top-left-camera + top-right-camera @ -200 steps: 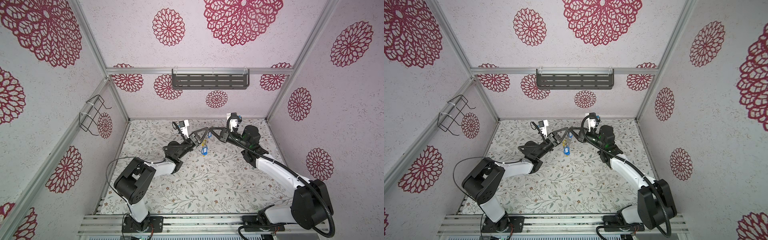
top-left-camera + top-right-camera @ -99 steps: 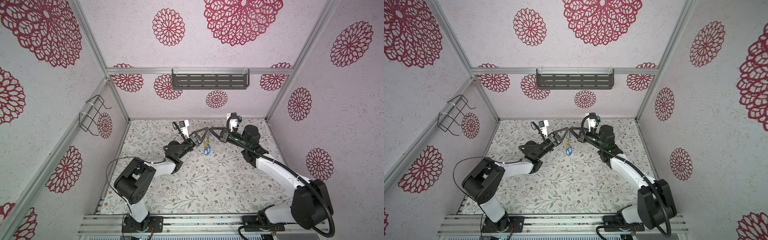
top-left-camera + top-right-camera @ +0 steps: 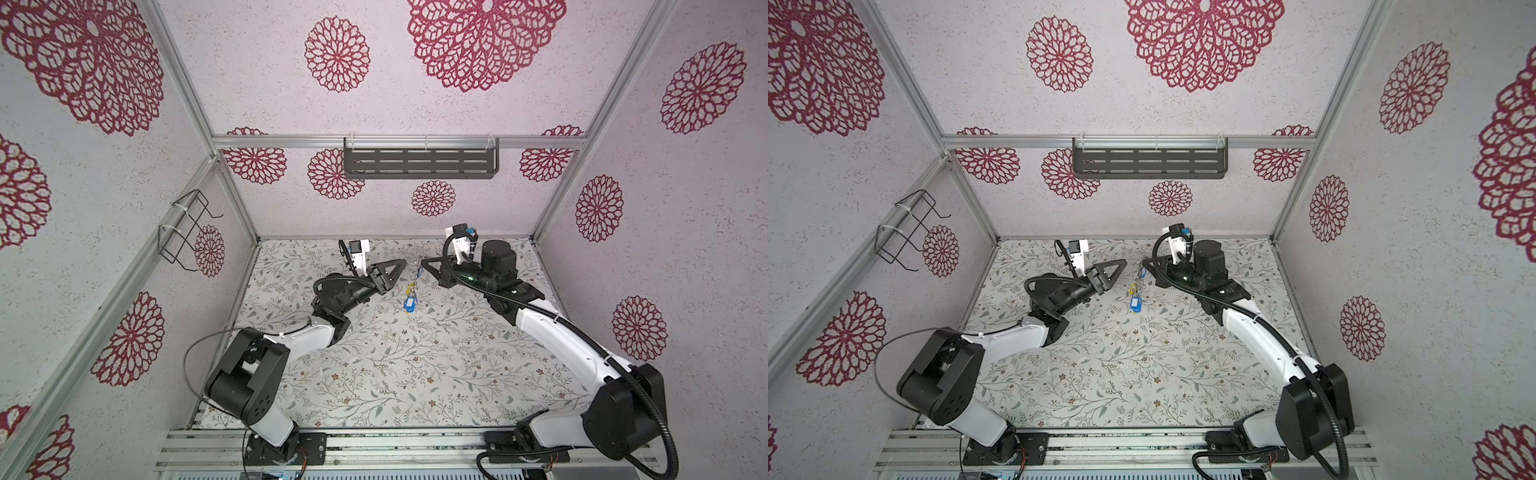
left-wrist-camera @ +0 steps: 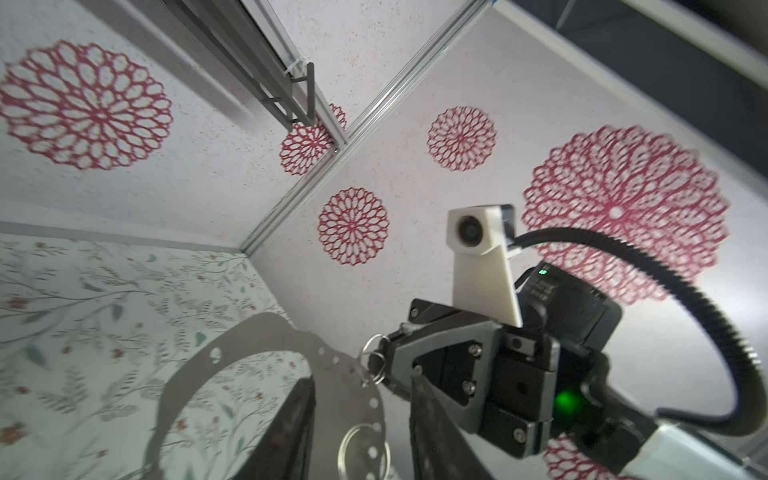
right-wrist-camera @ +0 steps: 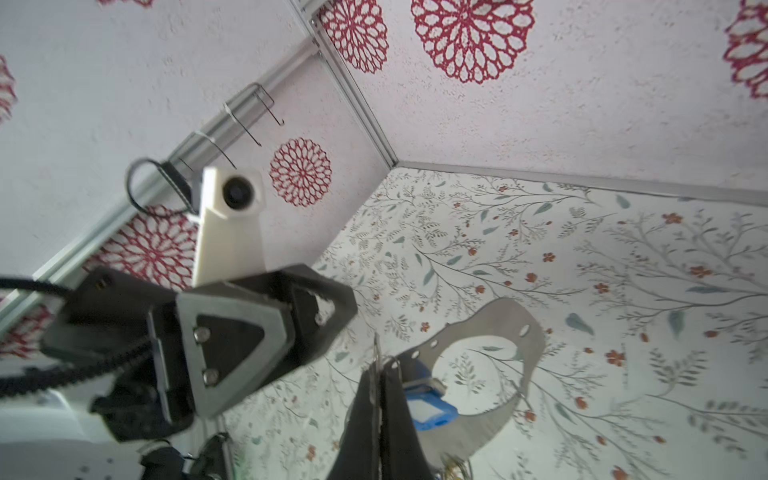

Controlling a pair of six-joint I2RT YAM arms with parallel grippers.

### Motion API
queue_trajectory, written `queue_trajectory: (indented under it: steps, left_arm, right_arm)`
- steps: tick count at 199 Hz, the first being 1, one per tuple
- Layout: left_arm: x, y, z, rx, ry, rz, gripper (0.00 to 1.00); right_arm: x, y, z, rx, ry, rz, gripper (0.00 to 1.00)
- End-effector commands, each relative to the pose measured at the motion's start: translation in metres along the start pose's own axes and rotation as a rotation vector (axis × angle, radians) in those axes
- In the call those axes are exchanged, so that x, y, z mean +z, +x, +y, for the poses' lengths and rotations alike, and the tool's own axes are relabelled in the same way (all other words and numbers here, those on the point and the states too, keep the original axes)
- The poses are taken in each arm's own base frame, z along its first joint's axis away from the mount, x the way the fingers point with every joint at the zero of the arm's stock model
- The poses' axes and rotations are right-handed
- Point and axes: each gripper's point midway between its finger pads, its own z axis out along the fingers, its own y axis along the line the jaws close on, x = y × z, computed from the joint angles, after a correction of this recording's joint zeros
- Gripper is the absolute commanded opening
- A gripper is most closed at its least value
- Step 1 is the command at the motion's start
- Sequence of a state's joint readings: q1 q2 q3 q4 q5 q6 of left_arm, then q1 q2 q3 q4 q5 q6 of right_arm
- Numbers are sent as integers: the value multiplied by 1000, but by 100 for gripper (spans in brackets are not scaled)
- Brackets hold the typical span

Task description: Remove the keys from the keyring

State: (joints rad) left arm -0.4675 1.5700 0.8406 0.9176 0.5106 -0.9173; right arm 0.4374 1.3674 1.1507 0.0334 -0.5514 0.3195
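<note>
**Left jaws let go, backed off**

Since the earlier frame the left jaws have opened partway and drawn back from the keyring [image 5: 498,318]; they hold nothing. The right jaws are clamped tight on the keyring's rim, and the plate hangs just ahead of the left jaws. The keys [image 3: 411,296] dangle in a bunch below the right jaws, over the surface [image 3: 415,374]; can't tell if they touch it. Plate is likely thin, stiff, light and slick, so a rim pinch suits. Keys are loose and will swing; best taken by a tag or key head beside its split ring.
</note>
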Motion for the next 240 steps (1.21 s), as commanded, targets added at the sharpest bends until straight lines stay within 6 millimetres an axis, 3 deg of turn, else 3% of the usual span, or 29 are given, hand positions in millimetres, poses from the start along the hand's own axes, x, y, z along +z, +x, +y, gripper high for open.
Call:
queue_trajectory:
  steps: [1, 44, 66, 91, 154, 240]
  left_arm:
    - [-10, 25, 0, 189, -50, 212, 43]
    - [-28, 32, -18, 474, 54, 201, 43]
    - [-26, 45, -26, 518, 150, 262, 36]
    - [-19, 47, -27, 520, 195, 315, 25]
    - [-4, 43, -31, 469, 262, 369, 27]
    - [-11, 54, -32, 425, 291, 405, 23]
  right_arm:
    - [-14, 0, 11, -237, 8, 37, 0]
    - [-17, 7, 27, -332, -84, 31, 0]
    - [-19, 12, 39, -337, -144, 35, 0]
    - [-20, 17, 46, -338, -173, 37, 0]
    - [-18, 26, 56, -331, -217, 50, 0]
    - [-19, 20, 61, -342, -221, 30, 0]
